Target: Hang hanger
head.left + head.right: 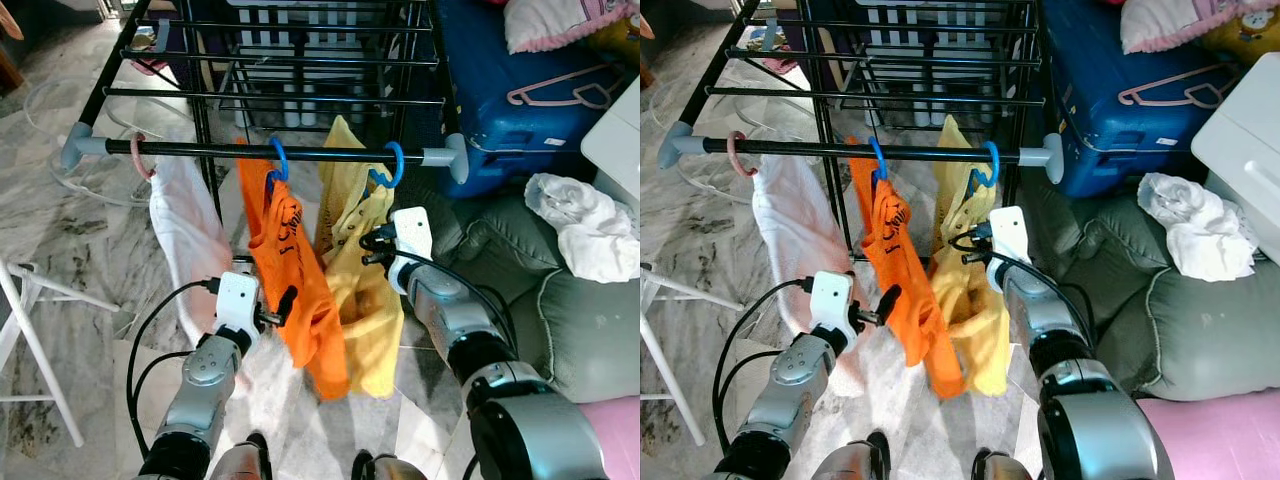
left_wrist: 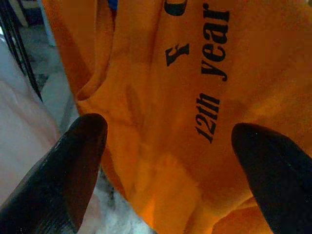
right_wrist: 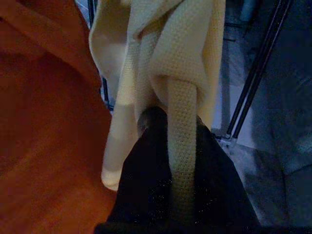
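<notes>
Hanger hooks, 2 of them in blue, already sit over the front rail (image 1: 260, 151) of the drying rack: the orange shirt's hanger (image 1: 277, 160) toward my left, the yellow shirt's hanger (image 1: 388, 166) near the rail's right end. The yellow shirt (image 1: 362, 290) drops straight below its hook, and my right hand (image 1: 378, 248) is clenched on a fold of it, directly under the hook and farther than the left. My left hand (image 1: 282, 307) is released, fingers (image 2: 73, 175) spread just before the orange shirt (image 1: 300, 300). I judge the next move is letting go downward.
</notes>
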You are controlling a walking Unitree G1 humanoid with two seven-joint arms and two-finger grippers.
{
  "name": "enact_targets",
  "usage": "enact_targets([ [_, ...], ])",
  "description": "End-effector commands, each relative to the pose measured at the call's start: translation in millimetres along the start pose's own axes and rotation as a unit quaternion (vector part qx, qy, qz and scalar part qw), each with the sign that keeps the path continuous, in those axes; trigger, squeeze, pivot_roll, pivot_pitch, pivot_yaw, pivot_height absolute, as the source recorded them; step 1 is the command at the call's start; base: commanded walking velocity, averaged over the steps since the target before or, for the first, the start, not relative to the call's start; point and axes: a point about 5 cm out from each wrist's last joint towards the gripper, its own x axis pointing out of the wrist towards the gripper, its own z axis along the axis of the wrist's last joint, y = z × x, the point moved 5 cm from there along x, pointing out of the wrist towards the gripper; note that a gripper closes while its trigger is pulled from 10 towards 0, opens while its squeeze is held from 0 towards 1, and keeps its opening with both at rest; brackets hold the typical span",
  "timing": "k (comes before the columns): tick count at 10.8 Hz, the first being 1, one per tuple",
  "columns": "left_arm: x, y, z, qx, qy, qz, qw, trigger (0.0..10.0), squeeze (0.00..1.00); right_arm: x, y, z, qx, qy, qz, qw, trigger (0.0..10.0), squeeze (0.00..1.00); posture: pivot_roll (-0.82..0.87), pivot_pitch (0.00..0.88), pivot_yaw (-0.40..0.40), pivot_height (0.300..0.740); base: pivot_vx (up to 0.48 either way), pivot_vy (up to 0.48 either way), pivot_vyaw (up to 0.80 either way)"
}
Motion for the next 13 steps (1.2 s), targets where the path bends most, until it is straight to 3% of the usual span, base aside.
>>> enact_targets([
  [1, -0.9, -2.0, -6, 0.005, 0.012, -0.005, 1.0, 10.0, 0.0, -3.3, -0.8, -16, -0.004, 0.023, -0.001, 1.0, 10.0, 0.15, -0.05, 0.128, -0.016, 0.74, 0.0, 0.0, 0.0],
  [2, -0.2, -2.2, -5, 0.006, 0.013, -0.007, 1.0, 10.0, 0.0, -2.9, -9.6, -9, -0.005, 0.007, -0.031, 0.999, 10.0, 0.0, -0.05, 0.131, -0.012, 0.74, 0.0, 0.0, 0.0],
  [4, -0.6, -2.6, -6, 0.006, 0.015, -0.009, 1.0, 10.0, 0.0, -2.2, -14.8, -3, 0.004, -0.006, -0.054, 0.998, 10.0, 0.0, -0.05, 0.132, -0.01, 0.74, 0.0, 0.0, 0.0],
  [7, -0.7, -3.6, -9, 0.006, 0.02, -0.013, 1.0, 10.0, 0.0, 1.3, -6.6, -3, 0.006, 0.003, -0.057, 0.998, 10.0, 0.0, -0.05, 0.128, -0.01, 0.74, 0.0, 0.0, 0.0],
  [10, -0.5, -4.9, -9, 0.005, 0.022, -0.016, 1.0, 10.0, 0.0, 4.8, -8.0, 9, 0.005, -0.012, -0.098, 0.995, 10.0, 0.0, -0.04, 0.124, -0.005, 0.74, 0.0, 0.0, 0.0],
  [11, -0.9, -5.1, -10, 0.005, 0.023, -0.018, 1.0, 10.0, 0.0, 4.9, -7.3, 8, 0.009, -0.012, -0.101, 0.995, 9.3, 0.0, -0.04, 0.123, -0.005, 0.74, 0.0, 0.0, 0.0],
  [12, -1.6, -5.1, -11, 0.005, 0.024, -0.019, 1.0, 10.0, 0.0, 5.0, -6.2, 5, 0.008, -0.007, -0.103, 0.995, 10.0, 0.0, -0.04, 0.123, -0.005, 0.74, 0.0, 0.0, 0.0],
  [13, -1.5, -6.2, -11, 0.004, 0.026, -0.022, 0.999, 10.0, 0.0, 5.0, -6.4, 3, 0.011, -0.003, -0.106, 0.994, 10.0, 0.0, -0.04, 0.123, -0.004, 0.74, 0.0, 0.0, 0.0],
])
